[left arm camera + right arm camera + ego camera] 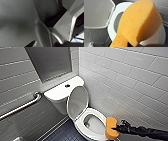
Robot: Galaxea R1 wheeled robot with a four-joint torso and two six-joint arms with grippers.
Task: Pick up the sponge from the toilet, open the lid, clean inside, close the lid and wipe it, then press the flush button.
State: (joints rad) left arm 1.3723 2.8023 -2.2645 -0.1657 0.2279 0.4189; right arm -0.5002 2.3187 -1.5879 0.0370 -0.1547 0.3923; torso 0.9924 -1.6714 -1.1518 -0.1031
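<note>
Head view: right gripper [116,128] comes in from the lower right, clamped tight on the orange sponge [111,127]. Sponge stands on end at the right side of the seat [82,126] of the toilet [60,94]; cannot tell if it touches. Lid [78,100] is up, leaning back on the tank, bowl open.

Tight spot: white tiled wall [130,79] sits close on the toilet's right, just behind sponge and arm. Grey wall with a grab bar [22,107] is on the left, with a strip of dark floor [63,133] between it and the bowl. Flush button [67,85] is on the tank top.

Front of the bowl is cut off by the frame edge, and the sponge hides part of the rim.

Right wrist view: sponge [139,23] looms large up close, covering the fingers; lid [96,12] and seat [112,28] are behind it.

Left wrist view: grey panels close up, blurred; cannot tell the left gripper's state.
</note>
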